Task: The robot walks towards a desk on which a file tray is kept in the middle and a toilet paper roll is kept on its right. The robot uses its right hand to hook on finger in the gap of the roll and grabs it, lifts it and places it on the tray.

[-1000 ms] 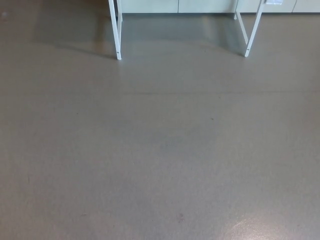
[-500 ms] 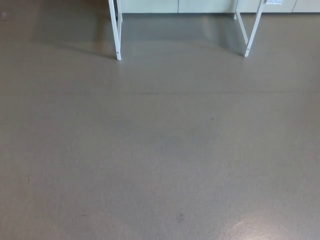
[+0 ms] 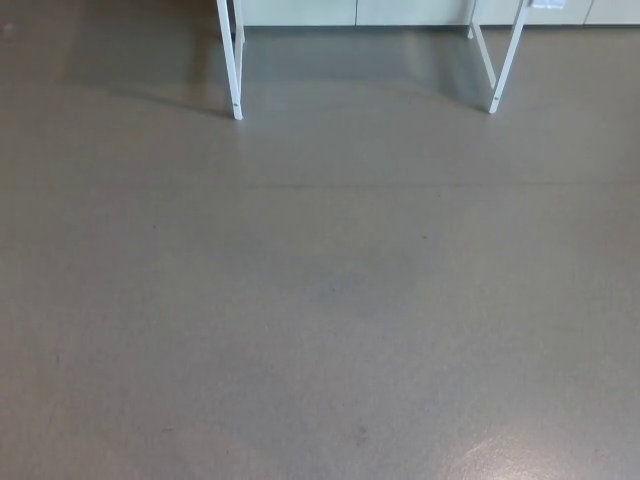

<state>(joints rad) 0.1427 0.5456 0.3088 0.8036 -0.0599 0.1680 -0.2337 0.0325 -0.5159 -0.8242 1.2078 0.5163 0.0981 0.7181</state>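
- Head view shows me mostly grey-brown floor point(image 3: 320, 330), smooth, with faint scuffs and a small dark speck low in the middle.
- Two white desk legs stand at the top of the picture: left desk leg point(image 3: 232, 70) runs nearly straight down; right desk leg point(image 3: 505, 60) slants, foot further right than a second thin strut beside it.
- A pale cabinet base point(image 3: 350, 12) runs along the top edge behind the legs, with vertical seams between panels.
- A darker shadow band point(image 3: 140, 60) lies on the floor to the left of the left leg.
- I see neither of the robot's hands, so I cannot tell how the fingers stand, and I have no finger position to place things against.
- The desk top is cut off above the picture; the file tray and toilet paper roll do not show, so I cannot tell where they sit.
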